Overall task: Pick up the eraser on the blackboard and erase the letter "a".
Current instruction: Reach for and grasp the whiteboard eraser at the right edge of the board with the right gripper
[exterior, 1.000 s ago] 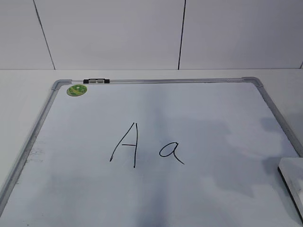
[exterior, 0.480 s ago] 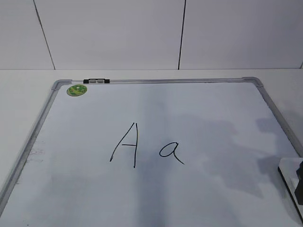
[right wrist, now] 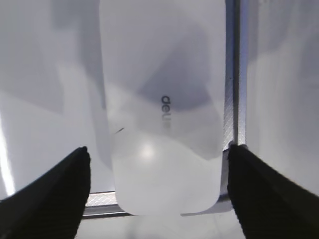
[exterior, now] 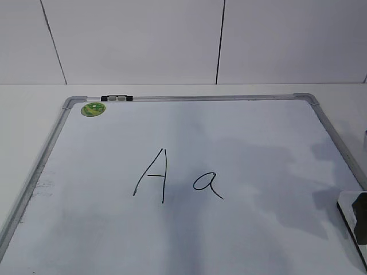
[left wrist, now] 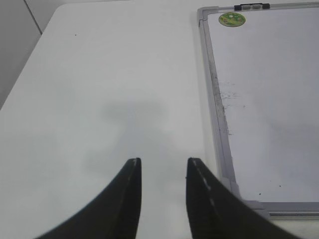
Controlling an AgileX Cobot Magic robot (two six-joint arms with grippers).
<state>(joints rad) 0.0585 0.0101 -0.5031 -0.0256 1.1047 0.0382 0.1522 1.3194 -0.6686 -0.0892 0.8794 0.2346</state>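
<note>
The blackboard (exterior: 241, 132) is a white board with a grey frame lying flat on the table. On it are a capital "A" (exterior: 151, 175) and the letter "a" (exterior: 207, 184), both intact. The eraser (right wrist: 162, 99), a white rounded block, lies at the board's near right corner; only its edge shows in the exterior view (exterior: 347, 204). My right gripper (right wrist: 158, 164) is open, one finger on each side of the eraser, apart from it. A dark finger shows at the exterior view's right edge (exterior: 361, 215). My left gripper (left wrist: 163, 172) is open and empty over bare table left of the board.
A round green magnet (exterior: 93, 109) sits at the board's far left corner, next to a small black-and-white clip (exterior: 116, 98) on the frame. A white panelled wall (exterior: 172, 40) stands behind the table. The board's frame (left wrist: 219, 124) runs just right of my left gripper.
My right gripper has come into the exterior view's right edge over the eraser and lowered around it. The letters and the left arm are unchanged.
</note>
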